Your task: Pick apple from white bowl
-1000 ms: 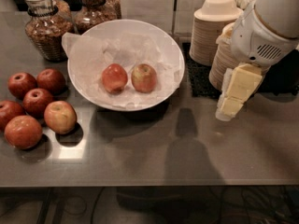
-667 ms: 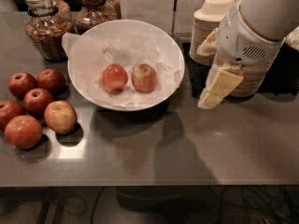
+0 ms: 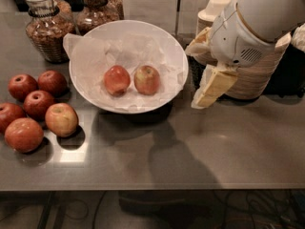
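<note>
Gripper (image 3: 199, 101) has moved left since 1 s ago, now just right of white bowl (image 3: 174, 51); it's part open and empty. Bowl holds apple (image 3: 147, 79) & redder apple (image 3: 116, 79).

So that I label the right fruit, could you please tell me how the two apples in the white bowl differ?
The right apple is paler, yellow-green with a red-orange blush; the left apple is more evenly red-orange. The right apple lies nearer the pincer, which hovers to the right of the white bowl; the left apple lies farther from it. Both rest side by side on the crumpled paper and look about the same size.
</note>
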You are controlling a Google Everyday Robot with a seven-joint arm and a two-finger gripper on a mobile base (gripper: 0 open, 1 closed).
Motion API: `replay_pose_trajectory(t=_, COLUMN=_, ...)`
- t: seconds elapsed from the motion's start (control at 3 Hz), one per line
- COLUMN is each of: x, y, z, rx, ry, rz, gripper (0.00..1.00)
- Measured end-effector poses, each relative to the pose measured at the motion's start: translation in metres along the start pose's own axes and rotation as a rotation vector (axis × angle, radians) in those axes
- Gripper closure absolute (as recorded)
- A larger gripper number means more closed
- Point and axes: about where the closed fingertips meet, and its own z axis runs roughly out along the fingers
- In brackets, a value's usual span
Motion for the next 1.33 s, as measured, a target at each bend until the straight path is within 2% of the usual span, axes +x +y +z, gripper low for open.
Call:
replay_pose_trajectory(t=0.33, x=0.0, y=0.0, z=0.0, rx=0.0, ry=0.0, rz=0.0, gripper=0.36)
replay_pose_trajectory(t=0.67, x=-0.002, y=-0.005, z=0.012, rx=-0.003, ry=-0.017, rz=0.001, gripper=0.24)
replay_pose_trajectory(t=1.33, x=-0.015, y=-0.035, z=0.067, rx=-0.032, ry=-0.064, rz=-0.053, gripper=0.18)
